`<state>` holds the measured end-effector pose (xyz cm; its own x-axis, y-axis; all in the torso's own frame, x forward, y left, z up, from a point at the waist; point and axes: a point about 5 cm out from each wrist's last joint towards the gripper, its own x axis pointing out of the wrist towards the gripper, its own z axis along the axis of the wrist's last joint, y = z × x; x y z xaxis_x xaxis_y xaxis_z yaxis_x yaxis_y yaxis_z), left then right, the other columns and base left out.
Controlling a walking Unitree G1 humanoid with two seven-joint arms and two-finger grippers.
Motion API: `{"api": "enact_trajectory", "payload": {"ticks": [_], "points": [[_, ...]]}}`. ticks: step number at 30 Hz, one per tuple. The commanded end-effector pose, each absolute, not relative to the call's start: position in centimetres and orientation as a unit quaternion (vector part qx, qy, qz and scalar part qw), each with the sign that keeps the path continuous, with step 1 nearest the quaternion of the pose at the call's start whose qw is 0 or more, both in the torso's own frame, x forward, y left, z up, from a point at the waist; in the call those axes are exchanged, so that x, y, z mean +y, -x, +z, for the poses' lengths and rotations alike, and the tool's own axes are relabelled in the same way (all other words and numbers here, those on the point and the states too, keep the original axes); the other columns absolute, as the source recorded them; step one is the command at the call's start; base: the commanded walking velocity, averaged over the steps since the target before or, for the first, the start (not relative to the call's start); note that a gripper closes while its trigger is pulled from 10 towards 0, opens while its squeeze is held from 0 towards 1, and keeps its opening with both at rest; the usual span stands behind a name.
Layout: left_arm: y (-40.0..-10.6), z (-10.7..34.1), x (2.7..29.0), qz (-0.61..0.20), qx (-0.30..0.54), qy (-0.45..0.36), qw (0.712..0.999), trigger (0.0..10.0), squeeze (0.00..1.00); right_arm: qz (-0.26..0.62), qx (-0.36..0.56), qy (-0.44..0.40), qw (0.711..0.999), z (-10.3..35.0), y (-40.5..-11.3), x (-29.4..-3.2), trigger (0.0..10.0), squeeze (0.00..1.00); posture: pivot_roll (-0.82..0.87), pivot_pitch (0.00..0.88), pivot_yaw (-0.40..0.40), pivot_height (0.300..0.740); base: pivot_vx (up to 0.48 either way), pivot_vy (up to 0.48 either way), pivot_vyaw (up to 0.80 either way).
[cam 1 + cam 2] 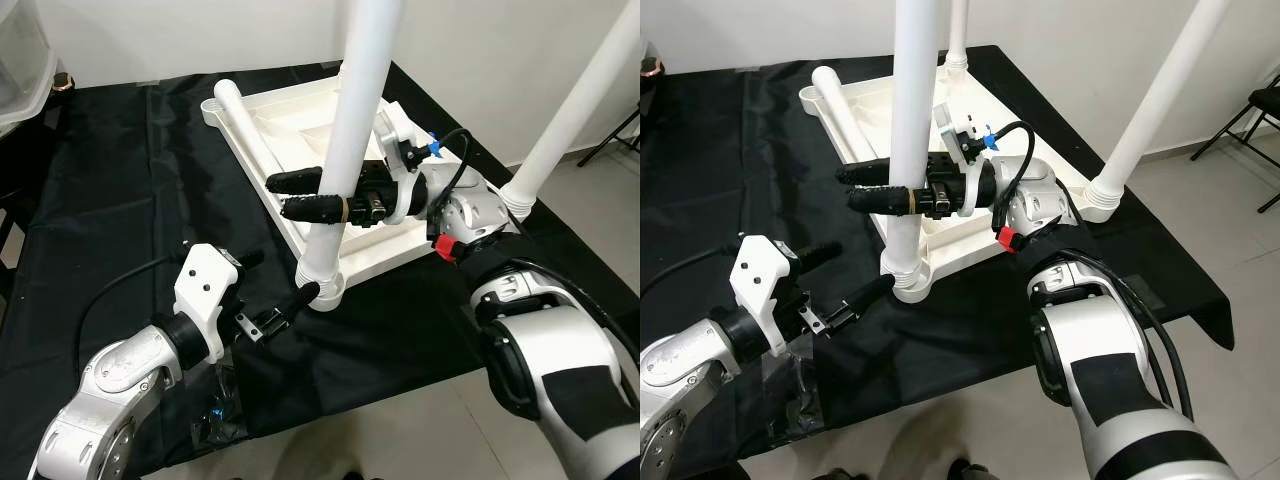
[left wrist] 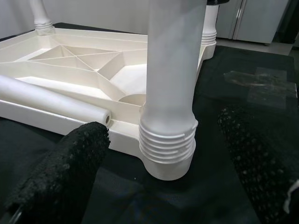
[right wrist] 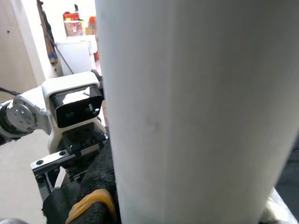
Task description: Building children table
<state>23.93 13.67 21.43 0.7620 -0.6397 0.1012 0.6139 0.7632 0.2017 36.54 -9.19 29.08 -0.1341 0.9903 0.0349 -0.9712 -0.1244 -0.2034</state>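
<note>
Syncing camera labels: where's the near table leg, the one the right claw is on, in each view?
Left eye: near leg, centre, upright.
Right eye: left of centre.
Left wrist: centre, threaded base in socket.
Right wrist: close up, right side.
Shared landmark: right claw around it.

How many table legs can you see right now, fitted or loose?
4. Near-corner leg stands between the right gripper jaws; right-corner leg is upright; far-corner leg is upright; loose leg lies on the upturned tabletop.
</note>
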Motion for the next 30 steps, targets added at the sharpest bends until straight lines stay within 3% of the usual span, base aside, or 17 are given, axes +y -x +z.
{"api": "enact_trajectory", "payload": {"ticks": [1,30], "points": [[-23.9,21.1,13.8,-0.334,-0.074,-0.083,0.936,10.0,0.0,0.757,-0.084,0.055,0.646,28.8,-36.4,-9.3,10.0,0.0,0.13,0.228,-0.074,0.74,0.0,0.0,0.0],[-24.1,21.2,13.8,-0.333,-0.078,-0.087,0.936,10.0,0.0,0.734,-0.036,0.091,0.672,27.3,-36.7,-11.3,10.0,0.0,0.12,0.225,-0.068,0.74,0.0,0.0,0.0]]}}
